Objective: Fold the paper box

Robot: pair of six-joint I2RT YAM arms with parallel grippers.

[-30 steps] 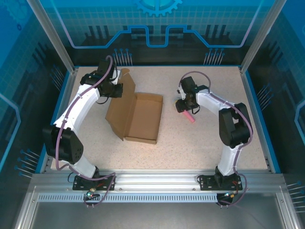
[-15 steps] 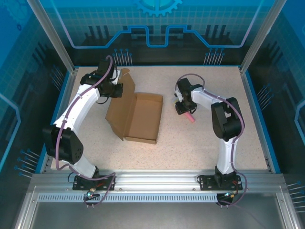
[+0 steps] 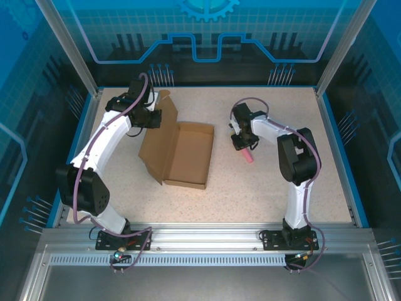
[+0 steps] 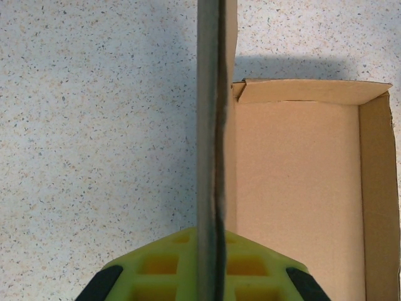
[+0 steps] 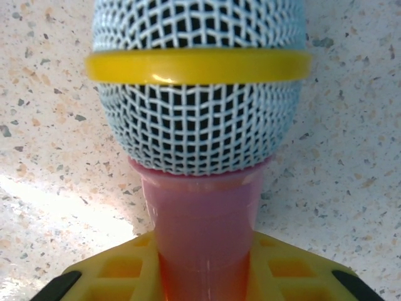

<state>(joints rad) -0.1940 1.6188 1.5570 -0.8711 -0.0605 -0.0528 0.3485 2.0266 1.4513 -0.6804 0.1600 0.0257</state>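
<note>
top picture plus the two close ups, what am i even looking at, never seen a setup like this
You are looking at two white robot arms bolted to the near edge of a speckled table. The wide picture comes from a fixed camera above and behind them. Each close-up comes from a small camera on one arm's wrist, looking out past its own fingers.

A brown paper box lies open on the table. The left gripper pinches one of its flaps, which stands upright; in the left wrist picture that flap is the grey strip seen edge-on. The right gripper holds a microphone by its pink handle; its blue mesh head has a yellow ring.
</note>
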